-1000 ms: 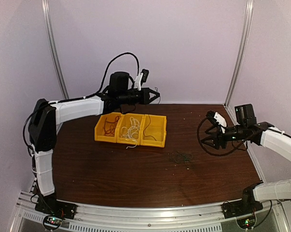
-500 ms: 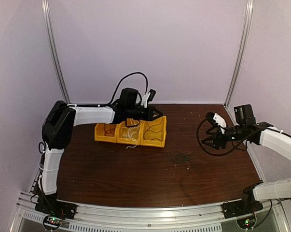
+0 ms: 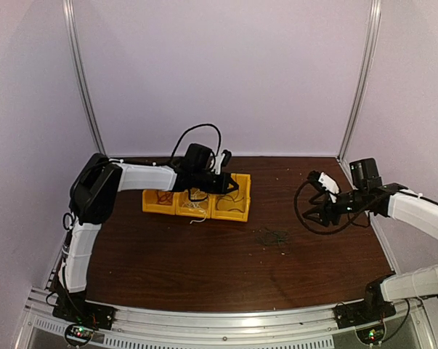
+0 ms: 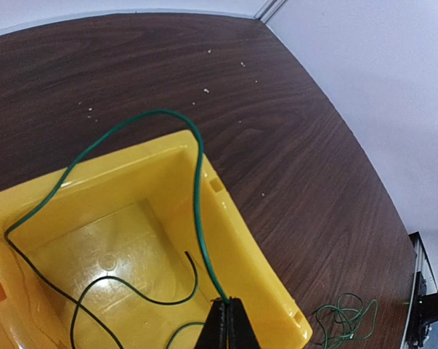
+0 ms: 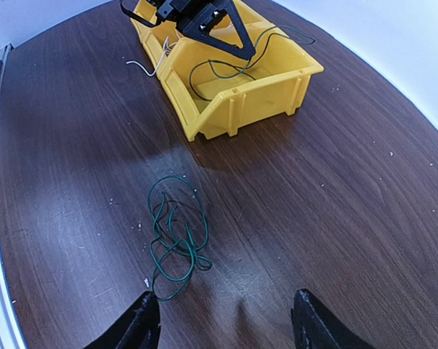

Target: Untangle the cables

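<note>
Three yellow bins (image 3: 244,211) stand in a row at the back of the table. The left bin holds red cables (image 3: 160,197) and the middle one white cables (image 3: 195,204). My left gripper (image 4: 228,304) is shut on a green cable (image 4: 197,182) that arcs over the right bin's (image 4: 256,256) far rim and curls down inside it. In the top view the left gripper (image 3: 232,187) hangs low over that bin. A loose tangle of green cable (image 5: 176,234) lies on the table, also seen from above as the same tangle (image 3: 272,236). My right gripper (image 5: 223,304) stands open just short of it, holding nothing.
The brown table (image 3: 204,269) meets grey walls at the back and right. A thick black arm cable (image 3: 306,218) loops under the right wrist. A white cable end (image 5: 141,67) hangs over the middle bin's front. Small crumbs (image 4: 206,90) dot the wood.
My left arm has swung forward and down, carrying the green cable from above the bins into the right bin. The right gripper has hardly moved and stays open.
</note>
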